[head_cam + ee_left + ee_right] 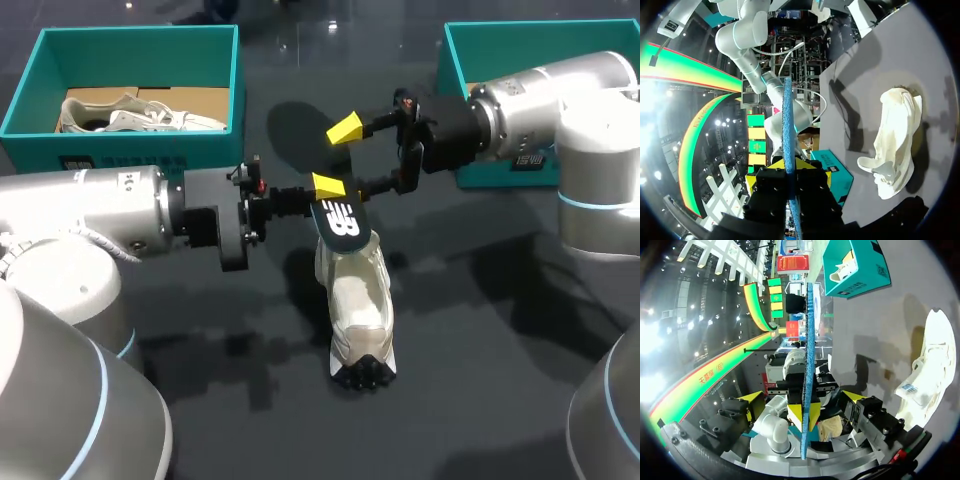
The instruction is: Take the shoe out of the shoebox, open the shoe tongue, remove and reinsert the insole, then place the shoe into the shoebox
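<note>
Dark insole [340, 220], pinched in the left jaws while the right jaws straddle it wide open, seemingly untouching, hangs over the shoe's [358, 300] far end.

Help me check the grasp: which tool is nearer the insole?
Left. The left tool is shut on the insole; right tool is open, fingers either side, not touching.

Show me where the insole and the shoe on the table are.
insole [341, 222], head view, on its dark printed middle.
shoe [358, 302], head view, on the pale middle of its body.
</note>
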{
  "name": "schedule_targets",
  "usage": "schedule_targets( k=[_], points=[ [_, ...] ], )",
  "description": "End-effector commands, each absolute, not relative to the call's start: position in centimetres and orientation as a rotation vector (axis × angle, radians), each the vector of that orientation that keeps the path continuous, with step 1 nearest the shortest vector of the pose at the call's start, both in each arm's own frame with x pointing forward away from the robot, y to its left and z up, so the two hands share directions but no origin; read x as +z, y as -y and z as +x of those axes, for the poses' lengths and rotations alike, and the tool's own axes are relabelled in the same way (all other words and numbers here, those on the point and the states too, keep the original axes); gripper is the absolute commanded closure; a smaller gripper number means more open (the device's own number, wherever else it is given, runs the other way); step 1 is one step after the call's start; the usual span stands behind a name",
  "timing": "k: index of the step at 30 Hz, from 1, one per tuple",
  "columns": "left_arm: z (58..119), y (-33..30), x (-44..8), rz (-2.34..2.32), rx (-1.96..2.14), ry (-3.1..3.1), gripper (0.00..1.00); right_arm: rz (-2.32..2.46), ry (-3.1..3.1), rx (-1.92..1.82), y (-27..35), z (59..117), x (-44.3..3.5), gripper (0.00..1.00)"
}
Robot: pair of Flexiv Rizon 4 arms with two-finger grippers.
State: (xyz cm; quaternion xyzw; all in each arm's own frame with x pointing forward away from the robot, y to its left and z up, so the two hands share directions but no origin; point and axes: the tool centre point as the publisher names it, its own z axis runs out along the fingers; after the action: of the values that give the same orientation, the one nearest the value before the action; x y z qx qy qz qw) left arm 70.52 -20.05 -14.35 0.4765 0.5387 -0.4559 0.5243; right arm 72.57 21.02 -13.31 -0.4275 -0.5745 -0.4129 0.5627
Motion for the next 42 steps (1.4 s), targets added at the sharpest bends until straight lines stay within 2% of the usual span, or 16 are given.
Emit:
schedule_targets(
  k=[1,4,6,7,19,21,24,26,28,30,34,38,42],
  points=[
    [71.38,21.71,-14.68,1.145,-1.094,-1.292,1.0,-1.002,1.356,-0.975,-21.41,72.73,-13.53,0.1],
    [71.42,21.89,-14.81,1.145,-1.094,-1.293,1.0,-1.002,1.357,-0.977,-21.57,72.75,-13.54,0.29],
    [71.41,22.03,-14.83,1.143,-1.094,-1.291,1.0,-1.004,1.357,-0.979,-21.65,72.79,-13.61,0.47],
    [71.38,22.09,-14.84,1.143,-1.093,-1.289,1.0,-1.005,1.353,-0.983,-21.65,72.8,-13.69,0.51],
    [71.23,22.22,-15.1,1.136,-1.077,-1.278,1.0,-1.008,1.335,-0.996,-21.29,73.0,-14.01,0.68],
    [71.23,22.24,-15.13,1.133,-1.076,-1.279,1.0,-1.012,1.332,-1.002,-21.21,73.01,-14.03,0.75],
    [71.19,22.27,-15.19,1.131,-1.079,-1.28,1.0,-1.017,1.328,-1.014,-21.06,73.03,-14.05,0.91],
    [71.14,22.27,-15.24,1.129,-1.081,-1.281,1.0,-1.016,1.328,-1.019,-21.05,73.04,-14.06,0.89],
    [71.08,22.28,-15.29,1.128,-1.082,-1.283,1.0,-1.018,1.328,-1.027,-21.01,73.08,-14.08,0.76],
    [71.04,22.31,-15.33,1.125,-1.084,-1.284,1.0,-1.022,1.325,-1.037,-20.93,73.16,-14.11,0.75],
    [70.97,22.36,-15.36,1.121,-1.086,-1.285,1.0,-1.025,1.322,-1.049,-20.87,73.25,-14.13,0.65],
    [70.96,22.38,-15.35,1.114,-1.085,-1.286,1.0,-1.031,1.319,-1.057,-20.83,73.33,-14.1,0.69],
    [70.94,22.48,-15.37,1.111,-1.085,-1.287,1.0,-1.034,1.311,-1.06,-20.82,73.39,-14.14,0.82]
  ],
)
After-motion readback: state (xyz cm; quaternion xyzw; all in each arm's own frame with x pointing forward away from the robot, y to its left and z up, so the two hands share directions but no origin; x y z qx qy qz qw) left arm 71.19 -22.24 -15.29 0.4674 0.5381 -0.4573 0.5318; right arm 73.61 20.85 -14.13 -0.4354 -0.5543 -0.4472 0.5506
